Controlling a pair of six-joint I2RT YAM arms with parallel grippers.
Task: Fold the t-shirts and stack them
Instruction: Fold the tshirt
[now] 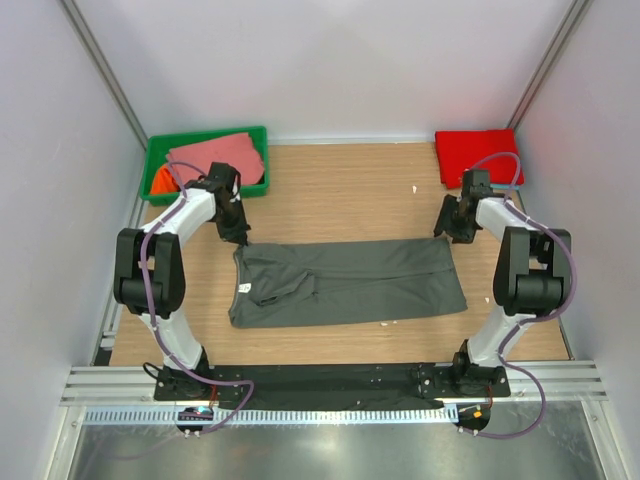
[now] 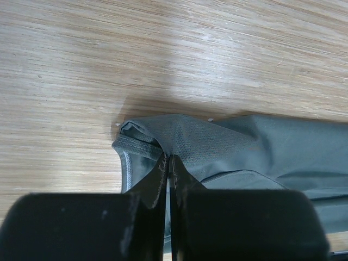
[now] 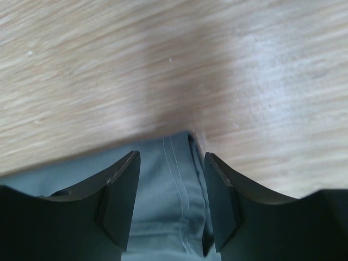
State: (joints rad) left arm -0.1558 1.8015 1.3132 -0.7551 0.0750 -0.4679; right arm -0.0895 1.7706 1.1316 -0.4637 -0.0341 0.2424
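Grey cloth mid-fold: dark grey t-shirt point(image 1: 345, 283) is a long band, not finished.
It lies on the surface point(image 1: 340, 195) in front and to the right of the green bin point(image 1: 155, 170). The left hand point(image 2: 168, 163) is pinched tight on its collar-end corner. The right hand point(image 3: 169, 157) is spread wide astride the hem corner, gripping nothing. The red t-shirt point(image 1: 478, 155) sits folded well right of the bin. The salmon-pink t-shirt point(image 1: 215, 158) and orange t-shirt point(image 1: 162, 182) are in the bin, unfolded. Judged early: one of four done, no stack.

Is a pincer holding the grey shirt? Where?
The left pincer pinches the grey shirt at its neck-end corner; the right pincer is open over its other end.
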